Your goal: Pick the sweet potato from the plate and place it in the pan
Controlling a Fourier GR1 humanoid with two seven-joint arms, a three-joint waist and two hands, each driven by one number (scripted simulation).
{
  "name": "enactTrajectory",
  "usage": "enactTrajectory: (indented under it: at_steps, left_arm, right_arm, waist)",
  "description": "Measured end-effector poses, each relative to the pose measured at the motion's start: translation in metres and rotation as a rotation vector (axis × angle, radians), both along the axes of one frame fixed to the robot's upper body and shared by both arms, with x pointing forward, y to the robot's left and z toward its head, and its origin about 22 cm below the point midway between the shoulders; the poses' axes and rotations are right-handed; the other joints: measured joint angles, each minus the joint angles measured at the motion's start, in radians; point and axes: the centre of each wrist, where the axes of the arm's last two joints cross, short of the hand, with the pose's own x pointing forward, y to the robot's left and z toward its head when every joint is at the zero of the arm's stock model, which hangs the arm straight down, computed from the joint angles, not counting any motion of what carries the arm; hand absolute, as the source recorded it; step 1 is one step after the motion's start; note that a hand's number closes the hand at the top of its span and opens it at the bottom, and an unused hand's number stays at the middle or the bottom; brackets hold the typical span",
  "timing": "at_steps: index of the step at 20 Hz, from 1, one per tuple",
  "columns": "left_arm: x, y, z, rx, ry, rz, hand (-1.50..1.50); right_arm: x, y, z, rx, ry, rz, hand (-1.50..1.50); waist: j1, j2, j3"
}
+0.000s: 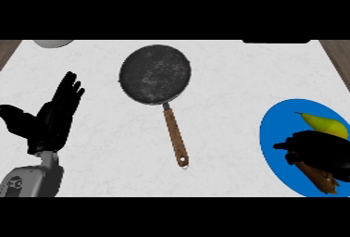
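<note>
At lower right, the right hand (321, 150) curls over the brown, rough sweet potato (322, 178) on the blue plate (273, 152), hiding most of it. The left hand (51, 118) rests open at left. Farther up, the round dark pan (155, 73) sits on the white counter (226, 83).

Brown sweet potato (321, 178) on blue plate (277, 152)

1. The pan (155, 73) is dark grey, almost black, with pale speckling across its inside; its handle is reddish brown.
2. The plate (276, 152) is bright blue.
3. The sweet potato (322, 178) is orange-brown with darker streaks.
4. A pear (324, 124) on the plate is yellow-green.
5. The counter (226, 139) is white with faint grey marbling.
6. Both hands, left hand (51, 120) and right hand (321, 150), are black; the left forearm is grey.
</note>
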Motion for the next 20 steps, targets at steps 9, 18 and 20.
enactTrajectory:
  at_steps: [9,18,20]
  left_arm:
    - [-0.003,0.011,-0.002,-0.001,0.008,0.004,0.00]
    - [-0.007,0.007,0.001,0.000,0.007,-0.007,0.00]
    - [-0.007,0.007,0.001,0.003,0.007,-0.015,0.00]
  right_arm:
    - [0.009,-0.004,-0.005,0.053,0.005,0.009,1.50]
    - [0.012,0.101,-0.020,0.305,-0.058,-0.198,1.50]
    - [0.014,0.133,-0.018,0.359,-0.101,-0.265,1.50]
  waist:
    - [-0.001,-0.003,-0.006]
    - [0.009,-0.004,-0.003]
    - [0.020,-0.006,-0.004]
